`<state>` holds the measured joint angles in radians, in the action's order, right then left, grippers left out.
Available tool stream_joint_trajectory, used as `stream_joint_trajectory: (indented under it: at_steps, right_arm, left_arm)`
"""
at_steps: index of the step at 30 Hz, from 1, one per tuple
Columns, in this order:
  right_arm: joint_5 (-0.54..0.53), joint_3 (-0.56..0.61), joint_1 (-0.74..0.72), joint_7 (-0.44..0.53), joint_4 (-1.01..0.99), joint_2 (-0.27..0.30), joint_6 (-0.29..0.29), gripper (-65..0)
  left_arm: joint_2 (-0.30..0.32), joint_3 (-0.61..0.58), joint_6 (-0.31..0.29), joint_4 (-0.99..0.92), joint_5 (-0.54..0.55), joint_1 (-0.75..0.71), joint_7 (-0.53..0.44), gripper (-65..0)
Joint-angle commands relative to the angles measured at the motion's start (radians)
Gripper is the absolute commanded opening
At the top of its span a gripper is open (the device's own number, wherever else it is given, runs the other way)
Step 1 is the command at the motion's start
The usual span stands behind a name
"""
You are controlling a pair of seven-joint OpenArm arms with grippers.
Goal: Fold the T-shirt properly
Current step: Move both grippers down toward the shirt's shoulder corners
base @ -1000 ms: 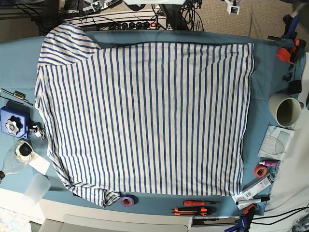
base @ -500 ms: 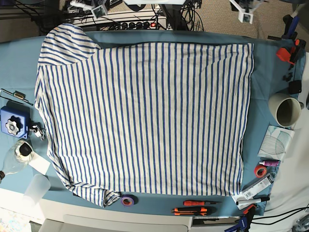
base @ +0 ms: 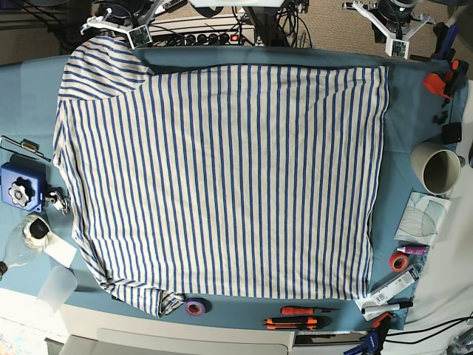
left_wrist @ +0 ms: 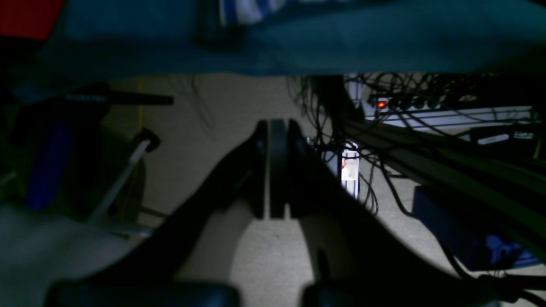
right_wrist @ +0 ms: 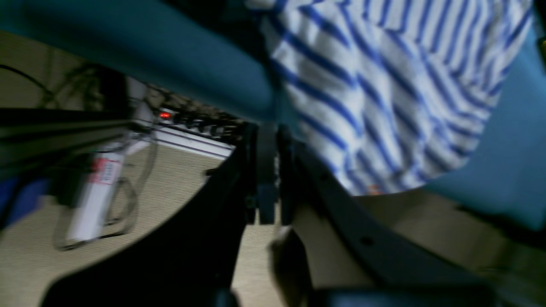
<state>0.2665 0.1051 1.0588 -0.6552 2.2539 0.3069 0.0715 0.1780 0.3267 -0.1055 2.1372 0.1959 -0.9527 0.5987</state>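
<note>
One T-shirt (base: 222,177), white with thin blue stripes, lies spread flat across a teal tablecloth (base: 410,126) and covers most of it. One sleeve (base: 100,66) fans out at the far left corner in the base view; a second sleeve (base: 144,296) is bunched at the near left edge.

Two grippers sit at the far edge of the table, both off the cloth. The right gripper (right_wrist: 264,128) has its two fingers pressed together with nothing between them; in its wrist view the striped sleeve hangs over the table edge just beside it. The left gripper (left_wrist: 273,123) is likewise closed and empty, above bare floor and a tangle of cables, with only a sliver of striped cloth visible at the top.

Around the shirt lie small items. On the left side: one blue device (base: 21,187) and one clear plastic cup (base: 58,287). Along the near edge: one purple tape roll (base: 195,306) touching the hem and two orange-handled tools (base: 295,316). On the right side: one white mug (base: 437,166), one red tape roll (base: 400,261) and one orange clamp (base: 437,81).
</note>
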Motion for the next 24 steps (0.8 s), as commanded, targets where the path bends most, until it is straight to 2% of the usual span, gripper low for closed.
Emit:
stream_joint_trajectory:
  at_steps: [1,6,10,15,18,20,24]
  right_arm:
    - [0.034,-0.002,0.016,0.011,0.018,0.003,0.009,-63.2]
    - [0.095,-0.002,-0.002,-0.052,0.018,0.003,0.069,-63.2]
    - [0.094,-0.002,-0.036,-0.111,0.019,0.003,0.068,-63.1]
    - [0.094,-0.002,-0.081,-0.132,0.019,0.003,0.068,-63.0]
    - [0.094,-0.002,-0.098,-0.138,0.028,0.003,0.068,-62.0]
    - [0.104,-0.002,-0.101,-0.135,0.044,0.003,0.068,-58.0]
    - [0.168,-0.002,-0.101,-0.125,0.072,0.003,0.068,-51.3]
  left_arm:
    - [0.005,0.004,0.000,0.024,-0.001,-0.017,-0.010,-65.0]
    - [0.005,0.004,0.001,0.042,-0.001,-0.014,0.026,-65.0]
    - [0.006,0.004,0.000,0.050,-0.001,-0.014,0.026,-65.0]
    - [0.006,0.004,0.000,0.056,-0.001,-0.014,0.026,-64.4]
    - [0.006,0.004,0.000,0.056,-0.001,-0.014,0.026,-61.7]
    - [0.006,0.004,0.000,0.056,0.000,-0.014,0.026,-59.3]
    - [0.006,0.004,0.000,0.056,0.000,-0.014,0.024,-49.5]
